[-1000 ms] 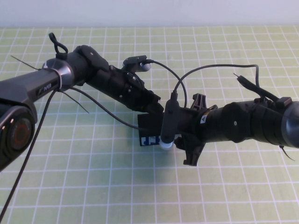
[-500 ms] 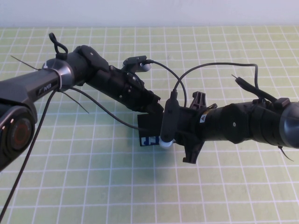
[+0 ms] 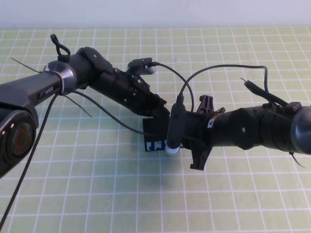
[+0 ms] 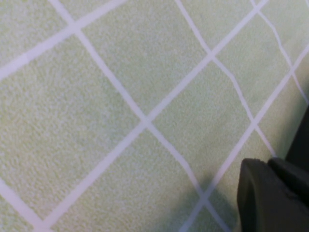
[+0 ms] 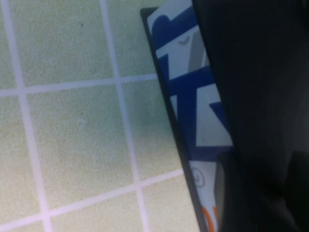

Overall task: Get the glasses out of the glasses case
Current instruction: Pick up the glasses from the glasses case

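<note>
A: What's the biggest thing in sight?
B: The green mat (image 3: 97, 184) with its white grid, covering the whole table. Both arms reach over its middle.

A: And the arms?
B: The left arm (image 3: 87, 77) comes in from the left, the right arm (image 3: 252, 128) from the right, and they meet over the glasses case (image 3: 155, 136).

A: Where is the case, exactly?
B: Near the mat's centre, mostly hidden under the two wrists. The high view shows a black body and a strip of its white side panel with blue print. The right wrist view shows that panel close up, blue and a little orange.

A: Is it open? Anything inside?
B: I cannot tell; the top is covered by the arms, and no glasses are visible.

A: The grippers?
B: The left gripper (image 3: 156, 112) sits at the case's far edge; two dark fingers show just above the mat. It is shut. The right gripper (image 3: 171, 141) is at the case's right end, and its opening is hidden.
</note>
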Available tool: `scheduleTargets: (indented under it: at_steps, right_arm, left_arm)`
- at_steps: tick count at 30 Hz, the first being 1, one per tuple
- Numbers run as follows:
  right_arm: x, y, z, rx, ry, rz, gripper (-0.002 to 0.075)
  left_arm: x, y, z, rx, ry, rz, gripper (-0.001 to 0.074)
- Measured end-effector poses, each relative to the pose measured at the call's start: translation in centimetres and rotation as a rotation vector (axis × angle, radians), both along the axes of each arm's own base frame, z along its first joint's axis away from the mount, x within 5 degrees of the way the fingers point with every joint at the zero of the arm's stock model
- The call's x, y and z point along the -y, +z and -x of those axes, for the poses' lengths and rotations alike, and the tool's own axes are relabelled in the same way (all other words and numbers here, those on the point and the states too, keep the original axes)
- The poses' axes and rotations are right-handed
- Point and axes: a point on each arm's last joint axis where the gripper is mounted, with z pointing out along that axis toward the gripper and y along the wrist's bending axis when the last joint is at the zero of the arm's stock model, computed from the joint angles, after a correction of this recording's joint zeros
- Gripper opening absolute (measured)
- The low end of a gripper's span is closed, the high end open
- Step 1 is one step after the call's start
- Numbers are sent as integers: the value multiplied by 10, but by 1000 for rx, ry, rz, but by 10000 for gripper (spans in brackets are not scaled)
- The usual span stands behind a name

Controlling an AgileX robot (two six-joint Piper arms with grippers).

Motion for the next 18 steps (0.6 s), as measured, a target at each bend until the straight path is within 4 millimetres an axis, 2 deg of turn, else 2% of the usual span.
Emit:
scheduleTargets:
  at_steps: [13,18]
  right_arm:
    - [0,3,1,6,12,6,88]
    - [0,7,2,14,16,3,69]
  left_arm:
    - [0,1,-1,7,4,1,-4]
    - [0,2,-1,6,1,2,-4]
